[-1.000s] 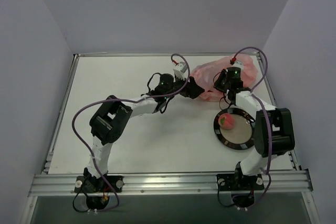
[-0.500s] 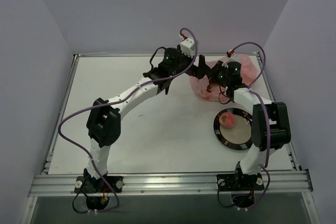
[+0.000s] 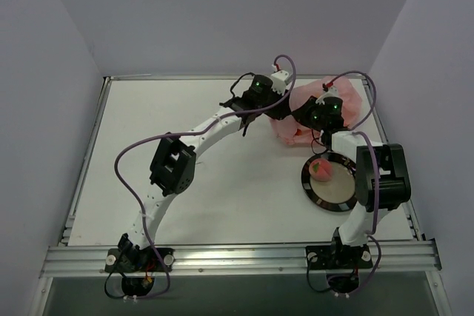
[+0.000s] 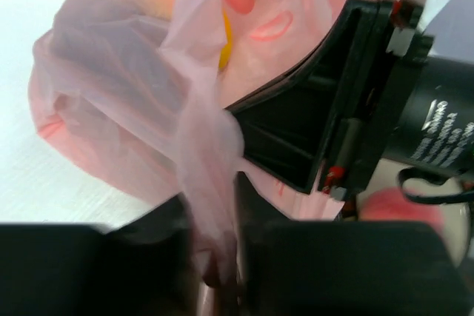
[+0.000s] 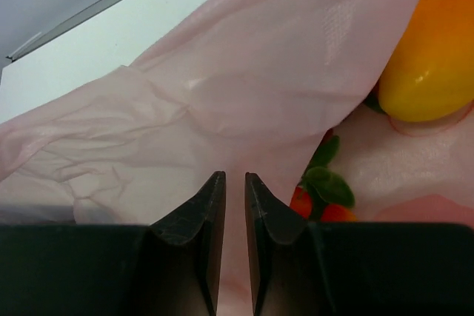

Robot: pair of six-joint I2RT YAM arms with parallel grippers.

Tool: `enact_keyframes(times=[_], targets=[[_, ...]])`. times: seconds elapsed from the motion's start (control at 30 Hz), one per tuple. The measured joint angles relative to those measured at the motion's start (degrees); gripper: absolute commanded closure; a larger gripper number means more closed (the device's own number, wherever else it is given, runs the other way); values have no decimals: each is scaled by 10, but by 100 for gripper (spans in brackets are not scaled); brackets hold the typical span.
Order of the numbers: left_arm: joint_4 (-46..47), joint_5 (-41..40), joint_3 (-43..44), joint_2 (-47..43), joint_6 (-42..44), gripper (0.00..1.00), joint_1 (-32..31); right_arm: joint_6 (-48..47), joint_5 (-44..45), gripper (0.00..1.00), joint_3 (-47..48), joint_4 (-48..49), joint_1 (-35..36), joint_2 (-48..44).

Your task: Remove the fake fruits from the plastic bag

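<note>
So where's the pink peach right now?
In the top view, the pink peach sits on the round black-rimmed plate at the right side of the table, just nearer to the arms' bases than the plastic bag.

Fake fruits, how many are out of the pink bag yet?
Done: one pink plastic peach lies on the round black-rimmed plate. In hand: the left gripper and right gripper both pinch the thin translucent pink plastic bag. Left: at least a yellow-orange plastic fruit shows inside it.
</note>
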Motion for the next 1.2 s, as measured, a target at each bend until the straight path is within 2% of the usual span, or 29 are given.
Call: enact_keyframes(times=[0.03, 0.23, 0.43, 0.6, 0.73, 0.8, 0.83, 0.93, 1.03, 1.17, 1.2], targets=[[-5, -2, 0, 0, 3, 97, 0, 0, 0, 85, -4, 0, -1, -2], [10, -2, -8, -4, 13, 98, 3, -16, 33, 69, -30, -21, -13, -50], [29, 1, -57, -32, 22, 98, 6, -41, 100, 67, -14, -40, -29, -55], [61, -5, -82, -58, 29, 98, 6, -55, 142, 63, 47, -48, -30, 9], [101, -31, -130, -94, 29, 98, 6, -66, 169, 46, 88, -52, -30, 71], [110, -40, -137, -102, 29, 98, 6, -72, 176, 42, 109, -62, -30, 95], [116, -43, -137, -103, 28, 98, 6, -74, 179, 35, 122, -65, -30, 109], [126, -45, -137, -103, 27, 98, 6, -76, 189, 23, 157, -65, -30, 143], [128, -44, -137, -103, 25, 98, 6, -72, 203, 16, 180, -65, -29, 170], [129, -42, -137, -101, 23, 98, 6, -57, 232, 15, 214, -64, -24, 211], [131, -42, -138, -101, 22, 98, 6, -52, 238, 22, 220, -63, -23, 220]])
